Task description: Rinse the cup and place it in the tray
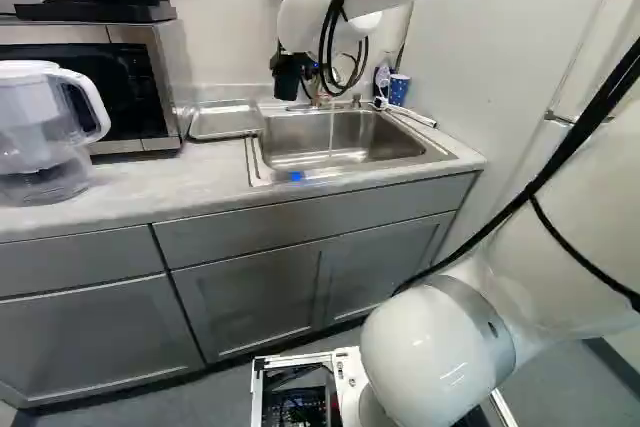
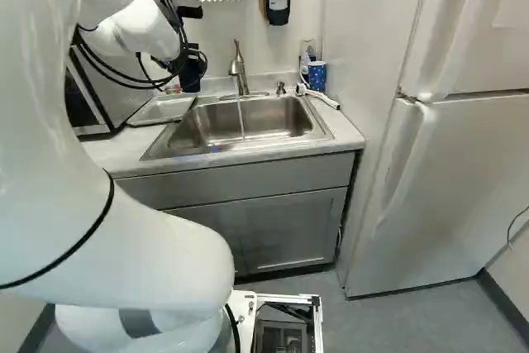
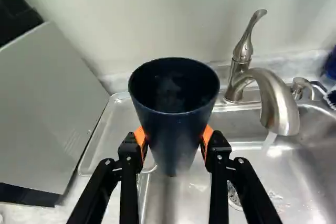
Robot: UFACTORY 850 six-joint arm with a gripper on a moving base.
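Status: cup (image 3: 170,124) is picked up, tray (image 3: 107,129) placement is not done. Water (image 3: 269,140) is being let out of the faucet (image 3: 278,106) into the sink (image 3: 283,174), but the cup is not under the stream; it is held well to the tray side of it. Whether the rinse is done can't be confirmed: inside of the cup is too dark to be checked for water. Cup position, though, is best read as either pre-rinse or transfer to tray. If the rinse is counted as finished, only the carry over, lowering and release are left; if not, a pass under the spout is needed first.

Grip: cup is clamped by the gripper (image 3: 174,139), with the orange pads (image 3: 140,136) pressed to the wall from two sides. Cup is held mouth up, roughly upright, above the border between tray and sink.

Arm (image 2: 140,233) pose: upper links are arched high over the counter (image 1: 130,187), wrist is brought down at the tray end of the sink, in front of the back wall (image 3: 157,19). In the right base view the wrist is seen at upper left, near the microwave (image 1: 158,87); side clearance should be watched when the cup is lowered.
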